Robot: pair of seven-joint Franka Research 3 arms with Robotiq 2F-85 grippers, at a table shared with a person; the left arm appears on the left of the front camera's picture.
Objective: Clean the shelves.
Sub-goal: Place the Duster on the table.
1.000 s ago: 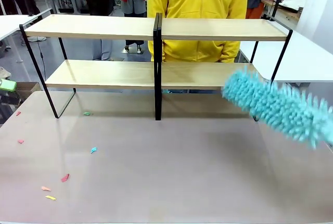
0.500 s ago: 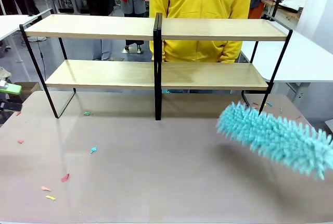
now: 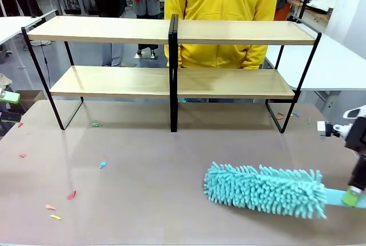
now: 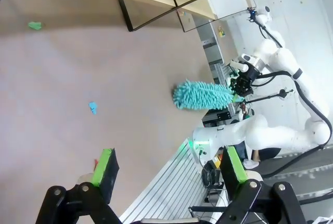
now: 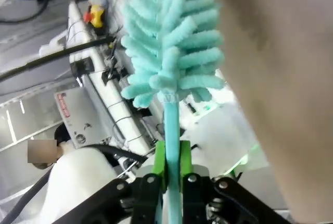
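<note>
Right gripper (image 5: 170, 174) pinches the duster (image 3: 263, 190) by its thin handle, head low at lower right, likely being set down. Left gripper (image 4: 169, 169) gapes, holding nothing. Shelves (image 3: 171, 31) span the upper frame.

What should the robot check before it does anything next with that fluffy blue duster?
1. Grip on the duster: ok, the right claw is shut on its handle.
2. Left claw free: ok, open with nothing between its pads.
3. Duster against the shelves: not ok, it lies low over the tabletop, well in front of them.
4. Boards free of objects: ok, both tiers look bare from the front.
5. Person out of the way: cannot tell, standing close behind the shelves, hands unseen.
6. Paper scraps cleared off the tabletop: not ok.
</note>
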